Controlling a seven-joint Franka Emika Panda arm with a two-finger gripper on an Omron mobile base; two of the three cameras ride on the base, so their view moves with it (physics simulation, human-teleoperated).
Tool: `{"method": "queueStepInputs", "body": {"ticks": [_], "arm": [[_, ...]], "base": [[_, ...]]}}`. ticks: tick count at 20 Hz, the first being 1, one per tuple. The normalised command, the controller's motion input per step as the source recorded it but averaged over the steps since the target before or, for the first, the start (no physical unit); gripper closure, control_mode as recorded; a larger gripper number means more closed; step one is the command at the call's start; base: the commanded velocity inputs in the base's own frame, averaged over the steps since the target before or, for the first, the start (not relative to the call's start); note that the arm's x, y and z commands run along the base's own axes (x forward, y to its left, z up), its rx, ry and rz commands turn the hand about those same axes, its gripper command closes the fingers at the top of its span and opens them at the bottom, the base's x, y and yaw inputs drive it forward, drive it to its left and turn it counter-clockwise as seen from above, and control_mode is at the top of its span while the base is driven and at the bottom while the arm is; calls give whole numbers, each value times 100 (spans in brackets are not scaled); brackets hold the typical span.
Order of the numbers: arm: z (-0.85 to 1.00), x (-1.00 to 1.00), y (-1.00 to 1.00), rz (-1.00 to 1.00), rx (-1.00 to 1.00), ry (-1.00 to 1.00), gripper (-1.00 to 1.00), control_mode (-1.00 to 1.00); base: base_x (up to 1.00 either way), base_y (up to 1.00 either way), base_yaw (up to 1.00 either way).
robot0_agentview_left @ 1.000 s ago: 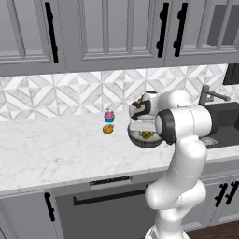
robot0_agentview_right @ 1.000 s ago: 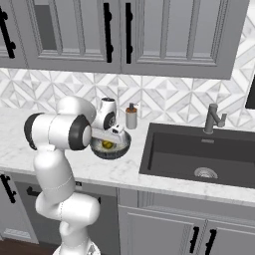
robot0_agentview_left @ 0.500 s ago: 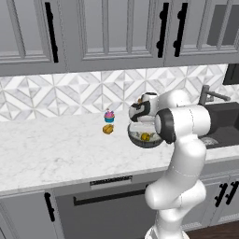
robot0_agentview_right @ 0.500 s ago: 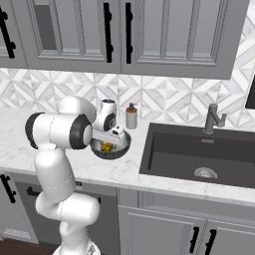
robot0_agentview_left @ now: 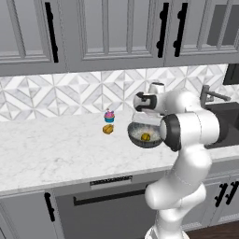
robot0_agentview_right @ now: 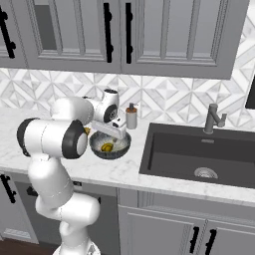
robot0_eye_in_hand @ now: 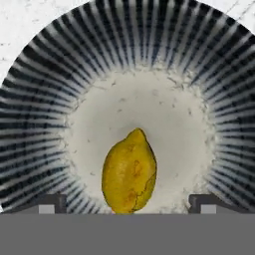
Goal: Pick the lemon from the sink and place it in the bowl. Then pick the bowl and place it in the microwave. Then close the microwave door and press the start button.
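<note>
Lemon (robot0_eye_in_hand: 129,172) laid in the bowl (robot0_eye_in_hand: 45,99) — gripper (robot0_eye_in_hand: 127,203) held above.
Jaws are spread wide; nothing is gripped.

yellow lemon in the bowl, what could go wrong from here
The small yellow lemon lies loose on the pale floor of the wide streaked blue-grey bowl, so it may roll when the bowl is lifted. The open gripper straddles the lemon; closing here could regrab the fruit instead of the rim.
</note>
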Motion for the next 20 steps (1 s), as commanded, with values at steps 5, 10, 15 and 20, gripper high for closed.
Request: {"method": "queueStepInputs", "body": {"ticks": [5,10,15,20], "arm": [[39,-81,-49,-25,4,0,-100,-100],[12,-54,-53,-26,0,6,-100,-100],[-4,13,-46,-6,0,12,-100,-100],[-12,18,-21,0,0,3,-100,-100]], "base": [[0,0,0],[0,0,0],[0,0,0],[0,0,0]]}}
